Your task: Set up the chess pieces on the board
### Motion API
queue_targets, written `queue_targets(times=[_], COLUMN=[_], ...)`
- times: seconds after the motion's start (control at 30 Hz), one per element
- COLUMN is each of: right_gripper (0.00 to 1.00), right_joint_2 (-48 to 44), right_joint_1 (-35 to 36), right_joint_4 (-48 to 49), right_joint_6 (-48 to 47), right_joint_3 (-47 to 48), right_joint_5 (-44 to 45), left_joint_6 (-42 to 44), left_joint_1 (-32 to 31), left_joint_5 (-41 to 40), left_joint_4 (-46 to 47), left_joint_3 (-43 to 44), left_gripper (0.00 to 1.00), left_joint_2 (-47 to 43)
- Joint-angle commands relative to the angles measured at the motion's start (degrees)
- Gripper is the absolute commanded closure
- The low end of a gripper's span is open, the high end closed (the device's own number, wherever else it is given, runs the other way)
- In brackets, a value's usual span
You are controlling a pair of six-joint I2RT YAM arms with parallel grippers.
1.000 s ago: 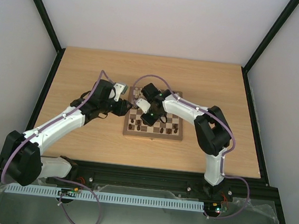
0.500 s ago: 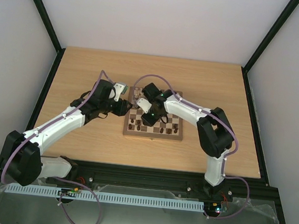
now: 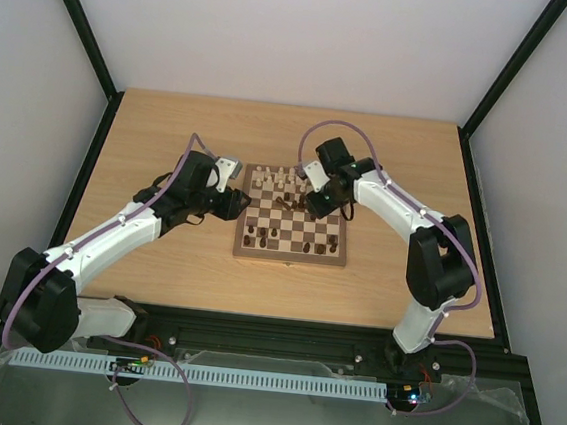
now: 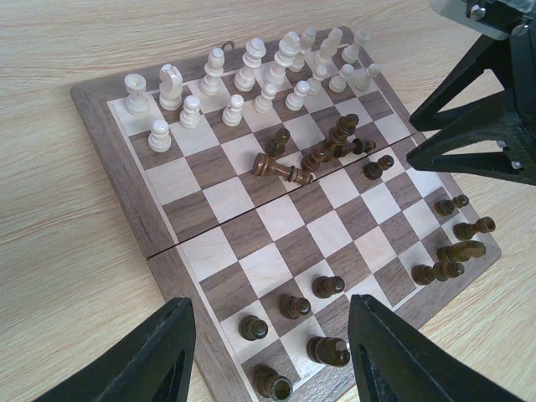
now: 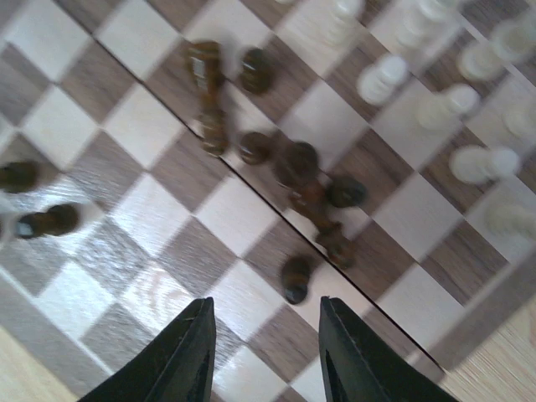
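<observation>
**Right tool poised above a heap of fallen dark pieces at mid-board**

The board [image 4: 120, 159], a small wooden chessboard, lies flat in the middle of a pale wooden surface [image 3: 171, 131]. The chess pieces are all on it, but only partly in order. The cream pieces [image 4: 251, 60] stand upright in two rough rows along the far edge. Some dark pieces [image 4: 328, 286] stand along the near edge, with gaps between them. The rest form a dark heap [image 4: 316, 155] near the centre, most tipped on their sides and touching one another. One long fallen piece [image 4: 280, 170] lies diagonally across its squares.

The right tool [image 5: 266, 308] hangs over the board just beside this heap. Its fingers are parted and hold nothing. In its own camera, which is blurred, the heap lies just ahead of the fingertips. By my reading this arm is the nearer one, and the next pick would come from here. It would likely call for fingers set across a fallen piece's length.

The left tool [image 4: 272, 303] waits low at the board's left rim, off the squares. It is half open and empty, and the near dark row lies in front of it.
</observation>
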Motion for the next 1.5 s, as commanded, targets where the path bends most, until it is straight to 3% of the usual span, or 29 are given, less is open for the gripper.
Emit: queue_targets(times=[0.0, 0.33, 0.8, 1.03, 1.47], right_gripper=[0.62, 0.65, 0.91, 0.92, 0.92], right_joint_2=[0.95, 5.5, 6.93, 3.92, 3.47], right_joint_1=[0.18, 0.19, 0.27, 2.21, 8.18], right_joint_4=[-1.3, -1.42, -2.19, -3.5, -4.26], right_joint_6=[0.93, 1.7, 1.24, -0.72, -2.26], right_joint_3=[-1.07, -0.42, -0.04, -1.56, -2.69], right_joint_5=[4.59, 4.93, 0.37, -4.17, -3.33], left_joint_6=[0.19, 0.19, 0.29, 0.28, 0.25], left_joint_1=[-0.06, -0.08, -0.09, -0.06, -0.09], left_joint_5=[0.33, 0.45, 0.35, 0.3, 0.33], left_joint_4=[0.76, 0.76, 0.66, 0.67, 0.65], left_joint_3=[0.04, -0.01, -0.01, -0.01, -0.01], left_gripper=[0.49, 0.49, 0.49, 0.49, 0.49], left_joint_2=[-0.75, -0.75, -0.77, -0.77, -0.61])
